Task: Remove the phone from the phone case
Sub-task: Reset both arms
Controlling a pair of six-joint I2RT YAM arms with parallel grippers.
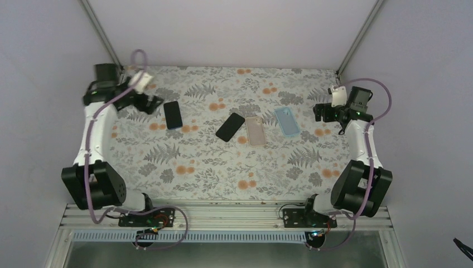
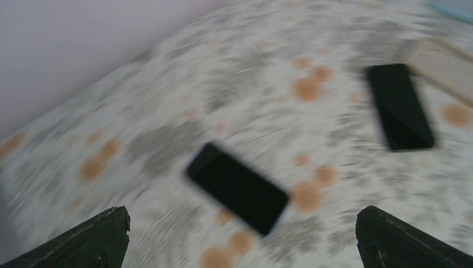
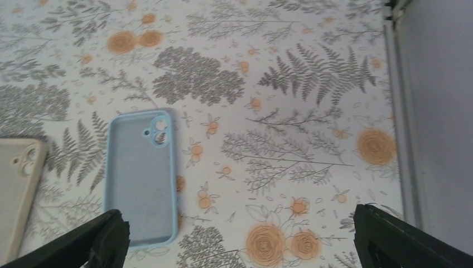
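Observation:
A black phone (image 1: pixel 173 115) lies screen up at the back left; a thin pale rim shows at its near end. It also shows, motion-blurred, in the left wrist view (image 2: pixel 237 187). My left gripper (image 1: pixel 151 104) is open and empty just left of it, and the left wrist view (image 2: pixel 240 248) shows its jaws wide apart. A second black phone (image 1: pixel 230 127) (image 2: pixel 399 106) lies mid-table. A beige empty case (image 1: pixel 255 130) (image 3: pixel 17 184) and a light blue empty case (image 1: pixel 287 121) (image 3: pixel 139 178) lie right of it. My right gripper (image 1: pixel 317 113) (image 3: pixel 240 248) is open and empty, right of the blue case.
The floral tablecloth (image 1: pixel 212 167) covers the table. Grey walls close in the back and sides, and a wall edge (image 3: pixel 399 111) shows in the right wrist view. A metal rail (image 1: pixel 223 215) runs along the near edge.

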